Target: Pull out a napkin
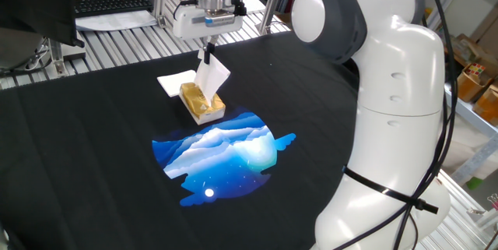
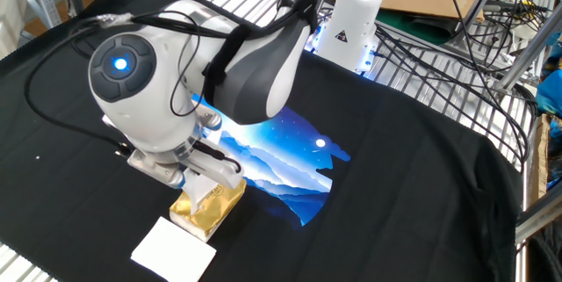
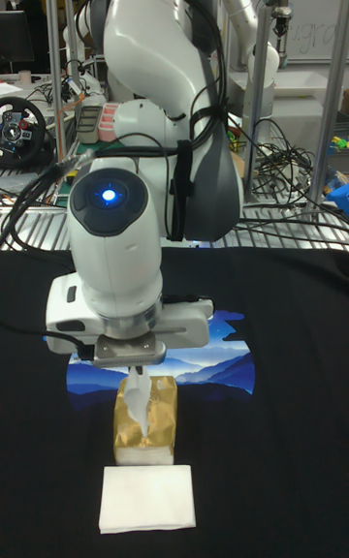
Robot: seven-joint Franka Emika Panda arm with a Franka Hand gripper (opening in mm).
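We see a white napkin (image 1: 212, 72) above a golden-brown pack (image 1: 202, 102), a white sheet (image 3: 146, 498) beside it, and a black cloth (image 1: 93, 164) printed with a blue-and-white mountain scene (image 1: 222, 153).

White napkin (image 1: 211, 74), upright, partly drawn from gold pack (image 1: 202, 102)

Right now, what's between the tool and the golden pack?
Only the napkin: pinched in the tool, it hangs down to the golden pack. One fixed view shows this best; the tall view agrees.
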